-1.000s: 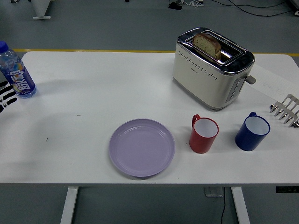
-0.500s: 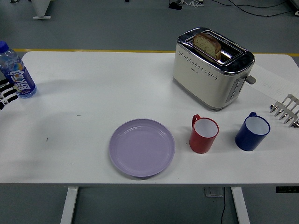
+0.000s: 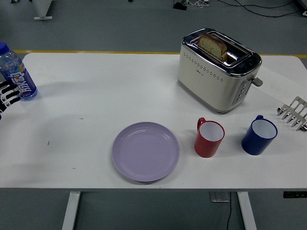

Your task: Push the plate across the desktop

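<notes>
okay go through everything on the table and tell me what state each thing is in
plate: empty, flat, untouched
toaster: bread slice standing in one slot
red cup: upright, empty
blue cup: upright, empty
bottle: upright, capped
left robot hand: at left edge, beside bottle

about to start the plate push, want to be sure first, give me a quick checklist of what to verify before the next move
1. Plate flat on the table, fully on the surface: ok.
2. Plate empty: ok.
3. Left hand near the plate: not ok, it sits at the far left edge beside the water bottle.
4. Right hand touching the plate: not ok, out of view.
5. Path rightward free: not ok, red cup stands close beside the plate.
6. Hand finger pose: cannot tell.
</notes>
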You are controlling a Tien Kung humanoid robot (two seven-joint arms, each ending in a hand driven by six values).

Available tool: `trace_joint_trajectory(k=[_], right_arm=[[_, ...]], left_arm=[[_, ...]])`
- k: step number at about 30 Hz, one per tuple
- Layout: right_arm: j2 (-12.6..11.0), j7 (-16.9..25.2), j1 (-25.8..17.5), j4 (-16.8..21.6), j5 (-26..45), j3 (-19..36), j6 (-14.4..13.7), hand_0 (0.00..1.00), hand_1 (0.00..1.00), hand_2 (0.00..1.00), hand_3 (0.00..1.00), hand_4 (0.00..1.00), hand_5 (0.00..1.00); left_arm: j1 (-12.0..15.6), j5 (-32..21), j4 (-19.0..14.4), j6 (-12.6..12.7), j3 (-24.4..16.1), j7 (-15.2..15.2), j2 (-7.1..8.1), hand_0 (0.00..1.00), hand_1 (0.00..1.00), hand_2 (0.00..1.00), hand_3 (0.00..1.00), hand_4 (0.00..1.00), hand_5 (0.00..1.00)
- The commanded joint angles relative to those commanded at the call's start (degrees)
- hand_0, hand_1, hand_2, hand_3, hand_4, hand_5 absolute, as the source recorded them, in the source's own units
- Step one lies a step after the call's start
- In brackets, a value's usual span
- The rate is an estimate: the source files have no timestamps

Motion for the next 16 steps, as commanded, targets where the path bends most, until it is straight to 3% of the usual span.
trace_joint_trajectory(k=[7,13,16], right_arm=[[0.0,0.8,-0.2,-0.2,2.5,-1.2,1.0,0.639,0.589,0.674,0.698,0.428,0.481],[0.2,1.0,-0.3,-0.3,3.1,-1.8,4.1,0.638,0.589,0.675,0.697,0.428,0.482],[0.3,1.6,-0.5,-0.5,8.2,-5.2,4.9,0.638,0.589,0.675,0.697,0.428,0.482]], left_arm=[[0.4,0.3,-0.2,0.1,-0.5,-0.1,0.29,0.733,0.767,0.754,0.717,0.518,0.998],[0.1,0.5,-0.1,0.2,-0.9,-0.2,0.31,0.732,0.767,0.754,0.715,0.518,0.998],[-0.4,0.6,0.0,0.1,-0.4,-0.2,0.19,0.732,0.767,0.754,0.715,0.518,0.998]])
